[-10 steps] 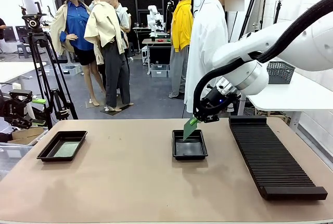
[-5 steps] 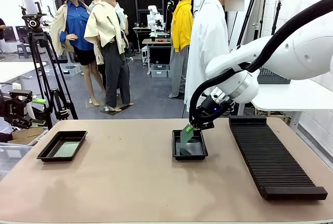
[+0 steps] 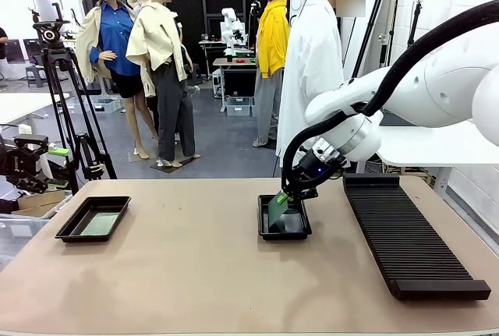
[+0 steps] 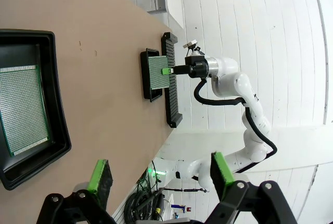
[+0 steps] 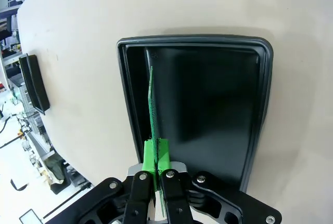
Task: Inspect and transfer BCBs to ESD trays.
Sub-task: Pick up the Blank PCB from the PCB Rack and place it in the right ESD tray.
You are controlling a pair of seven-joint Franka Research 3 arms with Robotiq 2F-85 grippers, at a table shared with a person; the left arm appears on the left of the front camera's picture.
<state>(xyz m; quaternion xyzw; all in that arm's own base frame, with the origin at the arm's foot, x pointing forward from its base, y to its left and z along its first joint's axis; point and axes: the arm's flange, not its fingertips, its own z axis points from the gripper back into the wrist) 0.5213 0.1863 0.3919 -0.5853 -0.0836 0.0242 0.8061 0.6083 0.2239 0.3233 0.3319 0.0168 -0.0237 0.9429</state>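
1. The right gripper (image 3: 290, 196) is clamped tight on the top edge of a board (image 3: 277, 206), green pads pinching it.
2. That board hangs tilted, its lower end down inside the middle tray (image 3: 284, 235), close to one long wall. Whether it touches the floor, I can't tell.
3. The left gripper (image 4: 158, 174) hovers high over the table (image 3: 195, 274), jaws spread wide, holding nothing.
4. Below it sits the left tray (image 4: 56, 104), with a second board (image 4: 23, 109) lying flat on its floor.
5. The rack (image 3: 405, 235) lies just right of the middle tray.
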